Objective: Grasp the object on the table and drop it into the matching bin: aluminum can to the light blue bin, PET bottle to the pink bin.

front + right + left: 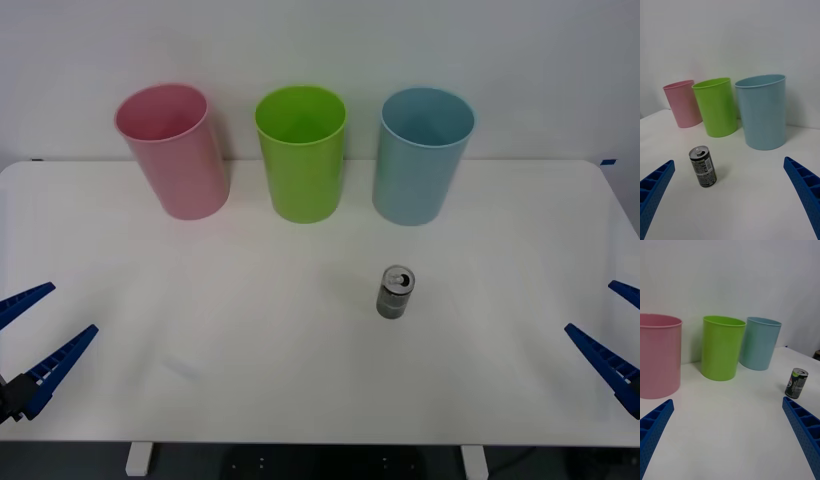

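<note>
The small aluminum can (396, 292) stands upright on the smooth white worktop (250, 380), well ahead of the right gripper (612, 335) and its spread ribbed blue fingers (805, 187), nothing between. Beyond it stand tapered plastic bins: light blue bin (423, 155), lime green bin (301, 152), pink bin (172, 150). The left gripper (30, 335), fingers (803, 431) likewise apart, waits well off to the side.

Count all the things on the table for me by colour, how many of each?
Pink bin: 1
Lime green bin: 1
Light blue bin: 1
Black can: 1
Total: 4 things on the white table
</note>
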